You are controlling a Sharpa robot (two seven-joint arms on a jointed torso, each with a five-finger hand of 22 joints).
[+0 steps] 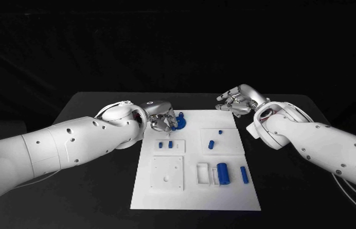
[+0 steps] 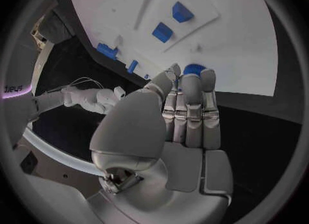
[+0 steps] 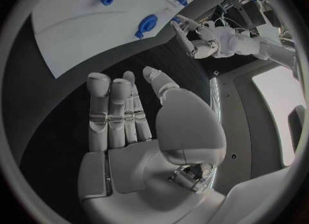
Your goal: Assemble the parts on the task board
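The white task board (image 1: 194, 198) lies in the middle of the black table. A round blue toothed part (image 1: 179, 121) sits near the board's far left corner. My left hand (image 1: 159, 119) is beside it with fingers curled closed. Its fingertips (image 2: 192, 81) reach the part (image 2: 192, 69), and the grip is closed. The right wrist view shows the same part (image 3: 147, 24) lying on the board by the left hand's fingers (image 3: 182, 29). My right hand (image 1: 238, 100) hovers past the board's far right corner, fingers apart (image 3: 116, 112) and holding nothing.
Small blue pegs stand in the board's middle row (image 1: 160, 144) (image 1: 170, 144) (image 1: 211, 144) (image 1: 220, 132). A thick blue cylinder (image 1: 221, 173) and a slim peg (image 1: 244, 174) lie in the near right. A white square plate (image 1: 167, 173) sits in the near left. Black table surrounds the board.
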